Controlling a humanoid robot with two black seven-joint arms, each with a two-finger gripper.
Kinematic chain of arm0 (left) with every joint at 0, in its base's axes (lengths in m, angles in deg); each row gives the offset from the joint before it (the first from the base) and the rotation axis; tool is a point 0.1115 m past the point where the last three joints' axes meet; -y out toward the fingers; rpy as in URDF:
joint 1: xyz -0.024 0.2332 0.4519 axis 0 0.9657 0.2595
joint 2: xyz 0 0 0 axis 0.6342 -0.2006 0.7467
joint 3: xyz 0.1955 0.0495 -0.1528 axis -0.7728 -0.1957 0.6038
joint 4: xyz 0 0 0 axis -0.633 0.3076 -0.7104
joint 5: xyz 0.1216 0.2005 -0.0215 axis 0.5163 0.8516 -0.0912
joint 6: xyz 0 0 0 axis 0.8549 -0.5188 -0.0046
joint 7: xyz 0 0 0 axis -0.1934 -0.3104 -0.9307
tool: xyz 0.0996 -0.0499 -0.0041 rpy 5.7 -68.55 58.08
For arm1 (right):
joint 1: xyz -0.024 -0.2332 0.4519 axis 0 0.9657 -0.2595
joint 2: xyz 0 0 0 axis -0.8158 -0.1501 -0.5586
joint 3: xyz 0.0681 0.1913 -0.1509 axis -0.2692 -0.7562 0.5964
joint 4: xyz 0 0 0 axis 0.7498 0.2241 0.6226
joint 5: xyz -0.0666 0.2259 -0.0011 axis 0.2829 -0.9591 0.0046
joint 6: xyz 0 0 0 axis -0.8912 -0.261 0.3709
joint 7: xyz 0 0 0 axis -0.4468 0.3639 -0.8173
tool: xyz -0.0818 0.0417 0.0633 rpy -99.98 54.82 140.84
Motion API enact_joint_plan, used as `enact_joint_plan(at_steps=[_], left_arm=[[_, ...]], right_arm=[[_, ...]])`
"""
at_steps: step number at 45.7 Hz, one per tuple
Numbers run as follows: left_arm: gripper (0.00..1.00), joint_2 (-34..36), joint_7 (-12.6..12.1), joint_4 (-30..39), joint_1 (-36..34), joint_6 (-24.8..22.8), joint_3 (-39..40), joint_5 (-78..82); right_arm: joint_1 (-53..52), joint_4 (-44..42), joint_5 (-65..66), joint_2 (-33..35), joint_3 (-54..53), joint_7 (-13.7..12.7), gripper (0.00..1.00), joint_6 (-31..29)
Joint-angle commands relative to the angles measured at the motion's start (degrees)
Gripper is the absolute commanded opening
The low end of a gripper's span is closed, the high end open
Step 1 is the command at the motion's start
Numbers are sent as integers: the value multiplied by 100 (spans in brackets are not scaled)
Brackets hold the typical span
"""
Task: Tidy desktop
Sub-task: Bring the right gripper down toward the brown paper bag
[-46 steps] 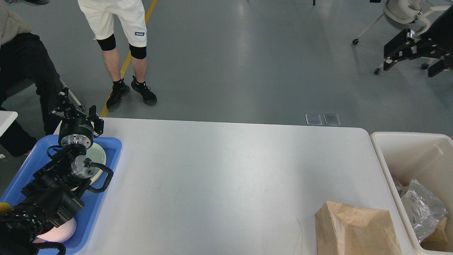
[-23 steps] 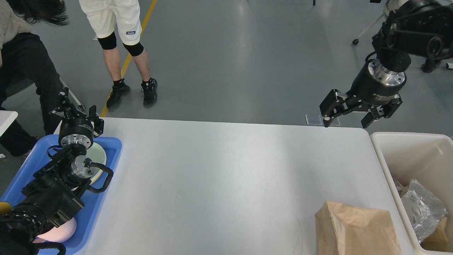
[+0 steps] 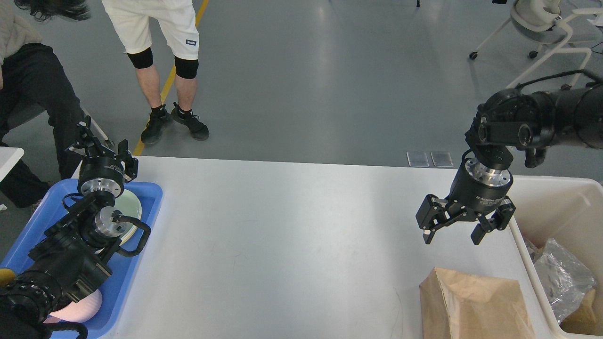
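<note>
The white surface point(image 3: 292, 235) fills the middle of the view. At its near right corner stands a brown paper bag point(image 3: 473, 306). The right end effector point(image 3: 452, 234) hangs just above the bag with fingers spread wide, holding nothing. The left end effector point(image 3: 101, 148) is over the blue tray point(image 3: 136, 263) at the left edge; its opening I cannot tell.

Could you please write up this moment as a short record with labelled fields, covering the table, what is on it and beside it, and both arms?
surface: white desktop, mostly bare
on surface: brown paper bag, near right corner
left of surface: blue tray holding a pale plate and a pink bowl
right of surface: cream bin holding crumpled clear plastic
left pincer: raised above the tray's far end, empty, opening unclear
right pincer: open, empty, pointing down above the bag, not touching it
</note>
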Motion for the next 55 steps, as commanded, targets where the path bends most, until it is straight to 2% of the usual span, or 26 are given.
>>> enact_joint_plan(at_steps=[1, 15, 32, 44, 55], left_arm=[[96, 0, 0, 0, 0, 0, 0, 0], [96, 0, 0, 0, 0, 0, 0, 0], [96, 0, 0, 0, 0, 0, 0, 0], [96, 0, 0, 0, 0, 0, 0, 0], [96, 0, 0, 0, 0, 0, 0, 0]], right_arm=[[448, -50, -57, 85, 42, 1, 96, 161], [730, -50, -109, 515, -54, 1, 97, 311], [1037, -428, -241, 524, -72, -25, 97, 390], [1775, -1070, -250, 498, -98, -26, 97, 821], [1793, -1070, -250, 603, -116, -34, 97, 821]])
